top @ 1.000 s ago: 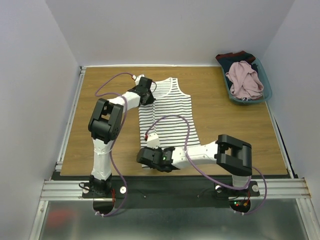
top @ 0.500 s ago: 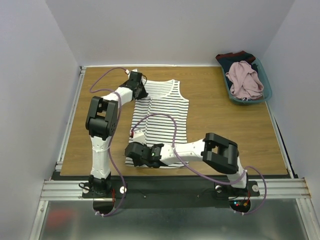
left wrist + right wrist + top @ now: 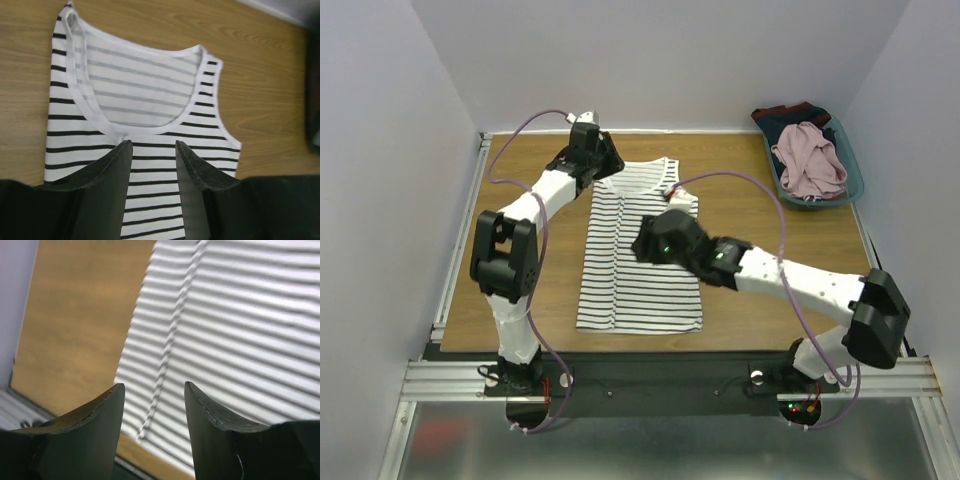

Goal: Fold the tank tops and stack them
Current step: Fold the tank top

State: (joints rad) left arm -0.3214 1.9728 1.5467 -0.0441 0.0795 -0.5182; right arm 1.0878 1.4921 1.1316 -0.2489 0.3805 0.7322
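Note:
The white tank top with thin black stripes point(image 3: 645, 270) lies flat on the wooden table, neck at the far end and hem toward me. My left gripper point(image 3: 603, 163) is open and empty, hovering over its far-left shoulder. In the left wrist view the neckline point(image 3: 135, 100) lies ahead of the spread fingers point(image 3: 120, 165). My right gripper point(image 3: 645, 245) is open and empty above the middle of the top. The right wrist view shows blurred stripes point(image 3: 240, 330) between its fingers point(image 3: 100, 410). The pink-mauve tank top point(image 3: 808, 160) lies bunched in the basket at the far right.
A teal basket point(image 3: 850, 190) at the table's far right corner also holds dark navy-and-red clothing point(image 3: 788, 115). Bare wood point(image 3: 780, 240) lies right of the striped top. Metal rails point(image 3: 620, 375) run along the near edge, and white walls close in three sides.
The striped top has shifted left and now lies straighter. My right gripper left the near-left hem corner and rose over the middle. My left gripper moved off the left strap toward the far edge.

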